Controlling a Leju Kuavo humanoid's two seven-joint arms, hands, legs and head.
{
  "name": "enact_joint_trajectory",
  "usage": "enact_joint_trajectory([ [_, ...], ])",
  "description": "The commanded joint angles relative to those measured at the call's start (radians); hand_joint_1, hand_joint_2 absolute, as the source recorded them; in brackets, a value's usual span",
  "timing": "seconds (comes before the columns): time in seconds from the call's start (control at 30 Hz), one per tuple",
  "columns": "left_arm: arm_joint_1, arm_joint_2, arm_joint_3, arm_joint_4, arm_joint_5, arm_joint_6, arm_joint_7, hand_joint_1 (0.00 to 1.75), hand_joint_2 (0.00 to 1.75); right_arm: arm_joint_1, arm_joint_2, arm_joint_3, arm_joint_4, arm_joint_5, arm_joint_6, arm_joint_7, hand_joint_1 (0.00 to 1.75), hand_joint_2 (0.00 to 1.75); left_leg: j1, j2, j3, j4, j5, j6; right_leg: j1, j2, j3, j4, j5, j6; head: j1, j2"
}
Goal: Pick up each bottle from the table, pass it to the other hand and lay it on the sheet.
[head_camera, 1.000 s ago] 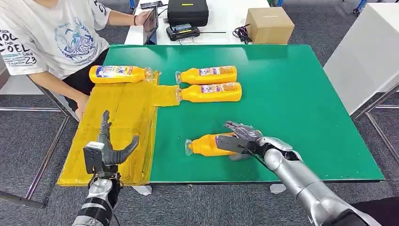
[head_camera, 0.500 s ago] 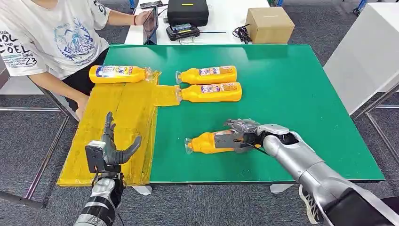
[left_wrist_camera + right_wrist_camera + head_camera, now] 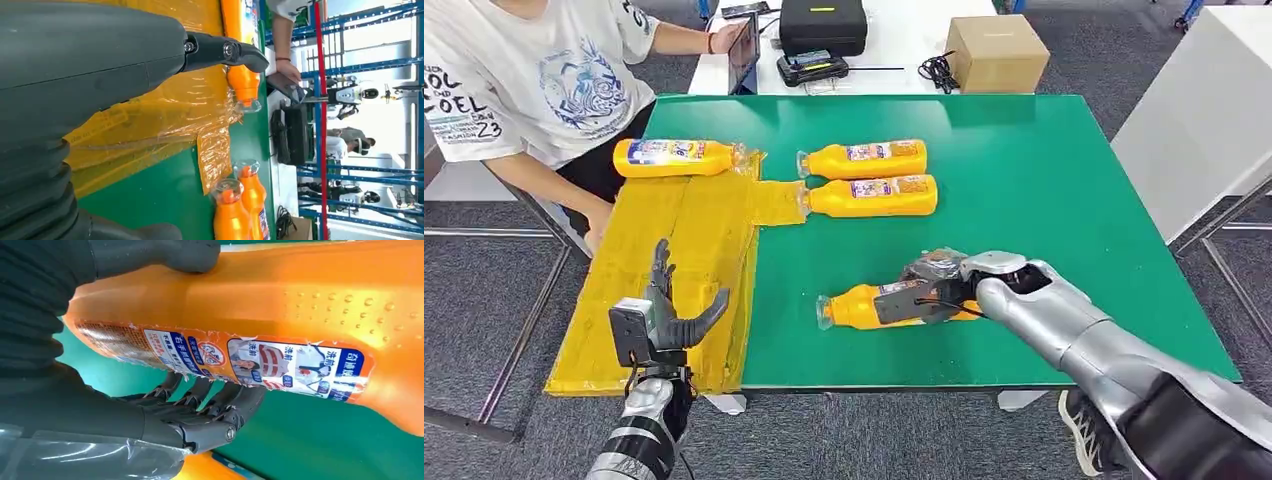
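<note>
Gripping the near bottle (image 3: 864, 305) at its base end, right hand (image 3: 934, 285) has fingers (image 3: 220, 405) wrapped under it and thumb over the top; bottle lies on its side on the green worktop (image 3: 1044, 200), cap toward the yellow sheet (image 3: 674, 280). Orange body, raised dots, blue-and-white label with Chinese print, too small to read reliably. Left hand (image 3: 669, 315) is raised over the sheet's near edge, fingers apart, holding nothing. Two more bottles (image 3: 869, 178) lie farther back, one bottle (image 3: 674, 157) at the sheet's far end.
</note>
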Motion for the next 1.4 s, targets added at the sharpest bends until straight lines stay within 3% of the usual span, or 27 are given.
enact_joint_trajectory([
  [0.03, -0.034, -0.003, -0.014, 0.07, -0.003, 0.003, -0.004, 0.0, 1.75, -0.046, 0.014, 0.148, 0.072, -0.018, -0.004, -0.01, 1.75, 1.75, 0.002, 0.001, 0.004, 0.0, -0.001, -0.002, 0.003, 0.0, 0.005, -0.001, -0.001, -0.003, 0.0, 0.0],
  [0.27, -0.029, -0.002, -0.013, 0.058, -0.003, 0.003, -0.012, 0.0, 1.75, -0.039, 0.025, 0.156, 0.081, -0.011, -0.036, -0.004, 1.75, 1.75, 0.002, 0.001, 0.004, 0.0, -0.001, -0.002, 0.002, 0.0, 0.005, -0.001, 0.0, -0.002, 0.0, 0.0],
  [0.37, -0.02, -0.003, -0.016, 0.038, -0.005, -0.003, -0.014, 0.0, 1.75, 0.011, 0.021, 0.083, 0.077, -0.045, -0.166, -0.005, 1.75, 1.75, 0.002, 0.001, 0.005, 0.0, -0.001, -0.002, 0.002, 0.0, 0.005, -0.001, 0.0, -0.002, 0.0, 0.0],
  [0.43, -0.005, -0.003, -0.007, 0.007, -0.002, 0.0, -0.015, 0.0, 1.75, 0.111, 0.005, -0.05, 0.025, -0.069, -0.322, -0.009, 1.75, 1.75, 0.002, 0.0, 0.006, 0.0, -0.001, -0.002, 0.003, -0.001, 0.006, -0.001, 0.0, -0.003, 0.0, 0.0],
  [0.47, 0.012, -0.003, 0.003, -0.021, -0.002, 0.01, -0.013, 0.0, 1.75, 0.232, 0.015, -0.208, -0.049, -0.069, -0.506, -0.018, 1.75, 1.75, 0.003, -0.001, 0.007, -0.001, -0.001, -0.002, 0.003, -0.002, 0.007, -0.003, 0.0, -0.002, 0.0, 0.0],
  [0.5, 0.028, -0.002, 0.006, -0.047, -0.004, 0.005, -0.007, 0.0, 1.75, 0.299, 0.015, -0.263, -0.111, -0.012, -0.513, 0.001, 1.75, 1.75, 0.003, -0.002, 0.006, -0.002, 0.0, -0.001, 0.003, -0.003, 0.007, -0.003, 0.0, -0.002, 0.0, 0.0],
  [0.53, 0.048, -0.004, 0.018, -0.079, -0.004, 0.01, -0.001, 0.0, 1.75, 0.412, 0.052, -0.414, -0.208, 0.022, -0.662, -0.015, 1.75, 1.75, 0.003, -0.003, 0.007, -0.002, -0.001, -0.002, 0.004, -0.003, 0.009, -0.004, -0.001, -0.003, 0.0, 0.0],
  [0.57, 0.074, -0.006, 0.026, -0.12, -0.011, 0.008, 0.004, 0.0, 1.75, 0.52, 0.092, -0.532, -0.333, 0.114, -0.692, -0.006, 1.75, 1.75, 0.003, -0.002, 0.006, -0.002, -0.001, -0.002, 0.003, -0.002, 0.007, -0.004, 0.0, -0.002, 0.0, 0.0],
  [0.63, 0.087, -0.008, 0.03, -0.139, -0.017, 0.002, 0.011, 0.0, 1.75, 0.566, 0.109, -0.584, -0.409, 0.174, -0.644, 0.023, 1.75, 1.75, 0.005, 0.0, 0.009, -0.003, -0.003, -0.003, 0.005, 0.0, 0.01, -0.005, -0.001, -0.003, -0.001, 0.0],
  [0.7, 0.085, -0.009, 0.032, -0.137, -0.021, -0.002, 0.015, 0.0, 1.75, 0.572, 0.127, -0.627, -0.416, 0.201, -0.608, 0.017, 1.75, 1.75, 0.003, -0.003, 0.003, -0.001, -0.002, -0.002, 0.003, -0.002, 0.005, -0.001, -0.002, -0.002, 0.0, 0.0],
  [0.9, 0.1, -0.015, 0.041, -0.153, -0.029, 0.01, 0.016, 0.0, 1.75, 0.682, 0.246, -0.817, -0.545, 0.277, -0.724, -0.08, 1.75, 1.75, 0.003, -0.005, -0.003, 0.001, -0.003, -0.003, 0.003, -0.004, -0.001, 0.0, -0.003, -0.003, -0.001, 0.0],
  [1.03, 0.106, -0.018, 0.046, -0.162, -0.021, 0.01, 0.019, 0.0, 1.75, 0.713, 0.271, -0.848, -0.582, 0.288, -0.763, -0.107, 1.75, 1.75, 0.003, -0.005, -0.004, 0.0, -0.002, -0.002, 0.003, -0.004, -0.001, 0.0, -0.002, -0.002, 0.0, 0.0],
  [1.2, 0.114, -0.021, 0.048, -0.197, 0.031, -0.015, 0.048, 0.0, 1.75, 0.781, 0.339, -0.938, -0.681, 0.243, -0.914, -0.222, 1.75, 1.75, 0.003, -0.005, -0.002, 0.001, -0.003, -0.002, 0.003, -0.005, 0.0, 0.0, -0.003, -0.003, 0.0, 0.0],
  [1.4, 0.11, -0.022, 0.007, -0.202, 0.078, -0.075, 0.091, 0.0, 1.75, 0.809, 0.354, -0.946, -0.689, 0.229, -0.939, -0.279, 1.75, 1.75, 0.002, -0.006, -0.003, 0.0, -0.001, -0.001, 0.002, -0.005, -0.001, -0.001, -0.001, -0.002, 0.0, 0.0],
])
